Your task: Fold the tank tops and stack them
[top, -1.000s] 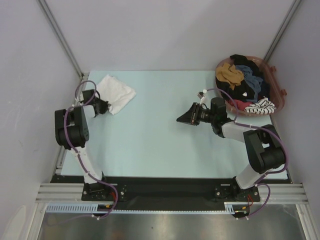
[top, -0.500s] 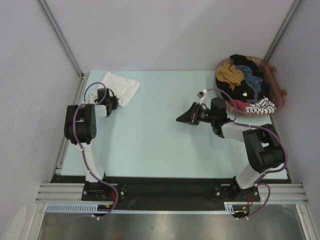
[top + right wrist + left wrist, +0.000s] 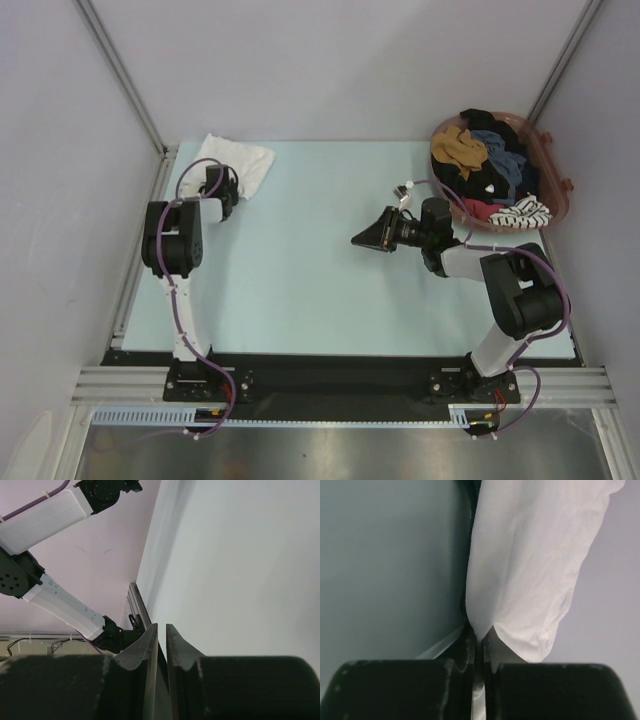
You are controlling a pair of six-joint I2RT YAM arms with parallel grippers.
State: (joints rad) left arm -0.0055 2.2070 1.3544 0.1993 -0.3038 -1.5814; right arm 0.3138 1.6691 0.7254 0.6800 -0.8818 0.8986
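The white tank top point(image 3: 240, 160) lies folded in a small bundle at the table's far left corner; its navy trim shows along an edge. My left gripper point(image 3: 229, 187) is at its near edge and is shut on it. In the left wrist view the white tank top point(image 3: 530, 570) is pinched between the closed jaws of the left gripper point(image 3: 480, 642) and hangs away from them. My right gripper point(image 3: 360, 238) is shut and empty over the middle of the table, pointing left; it also shows in the right wrist view point(image 3: 161, 630). A slate-blue cloth point(image 3: 497, 146) lies in the basket among other clothes.
A brown basket point(image 3: 560, 195) at the far right holds a jumble of black, mustard, red and striped clothes. A metal rail point(image 3: 140, 260) runs along the table's left edge, next to the left wall. The left arm point(image 3: 45, 510) shows in the right wrist view.
My left gripper has moved toward the far edge, dragging the white tank top with it. The left arm's elbow has swung to the right. The right arm has not moved.
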